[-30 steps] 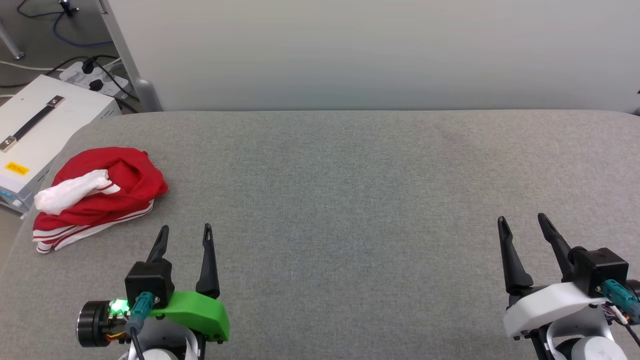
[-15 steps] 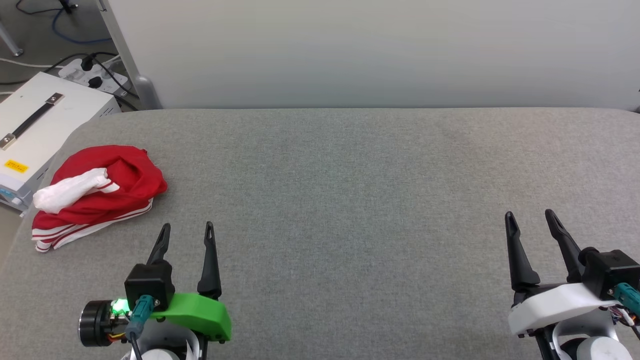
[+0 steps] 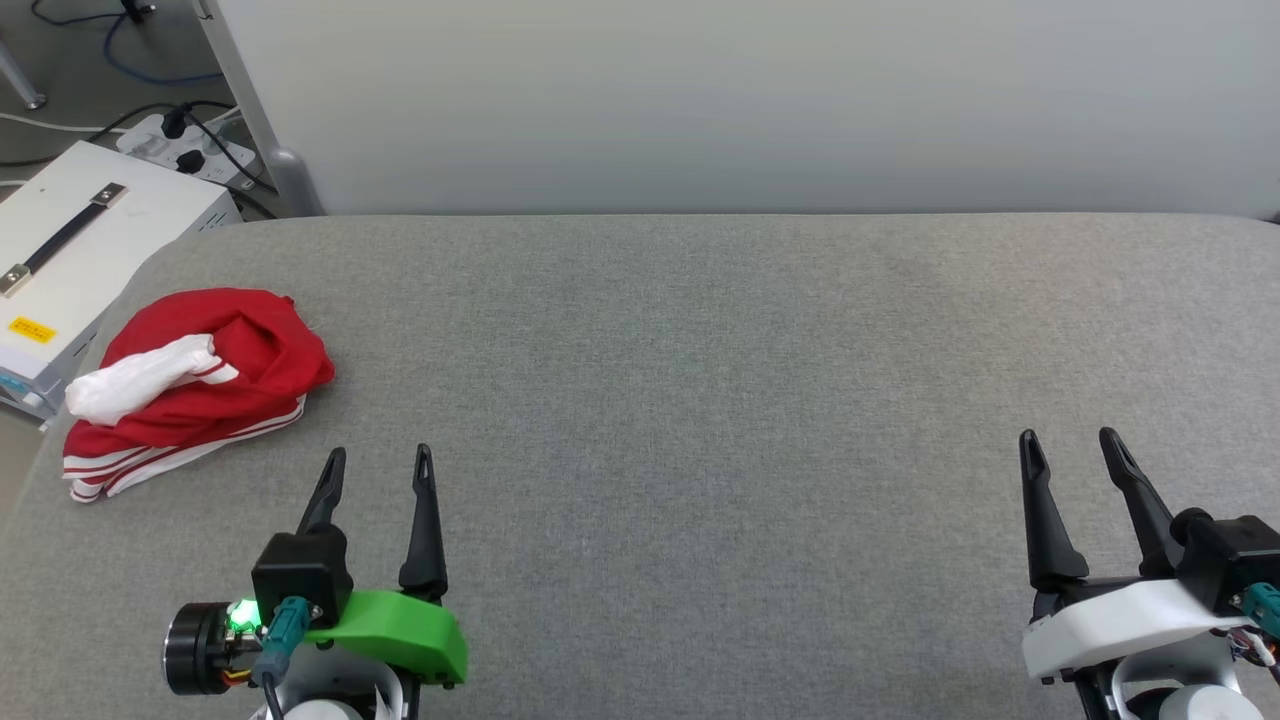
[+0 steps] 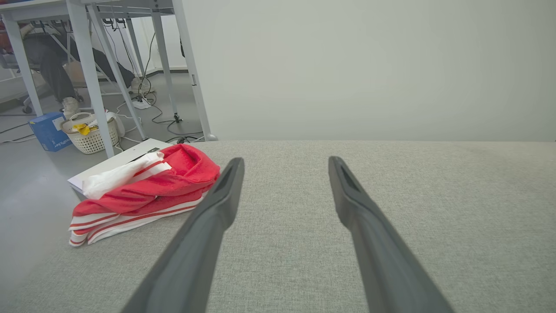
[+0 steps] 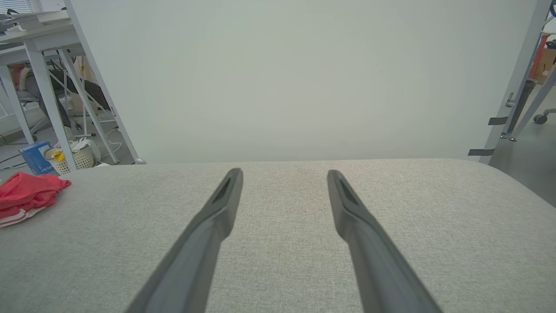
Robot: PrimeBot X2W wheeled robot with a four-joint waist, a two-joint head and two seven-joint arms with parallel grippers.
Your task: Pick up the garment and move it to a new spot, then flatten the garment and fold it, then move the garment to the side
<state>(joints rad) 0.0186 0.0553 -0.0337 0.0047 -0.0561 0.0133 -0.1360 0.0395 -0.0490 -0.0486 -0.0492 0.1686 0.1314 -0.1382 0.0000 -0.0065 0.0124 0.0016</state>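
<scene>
The garment [image 3: 200, 385] lies bunched in a red heap with a white sleeve on top and red-and-white striped trim below, near the left edge of the grey padded table [image 3: 700, 380]. In the left wrist view the garment [image 4: 147, 191] sits just left of the fingers. My left gripper [image 3: 380, 458] hovers open at the lower left, a short way right of and nearer than the heap, touching nothing. At the lower right my right gripper [image 3: 1068, 440] is open and empty. The right wrist view catches the garment [image 5: 26, 195] at its far left edge.
A white equipment case [image 3: 70, 240] with a black handle stands on the floor just past the table's left edge, beside a power strip [image 3: 185, 150] and cables. A pale partition wall [image 3: 740, 100] runs along the table's far edge. A basket [image 4: 89, 132] and desk legs stand beyond.
Both grippers have held almost still, the right one shifting very slightly right. The garment lies as before. Both stay open.
</scene>
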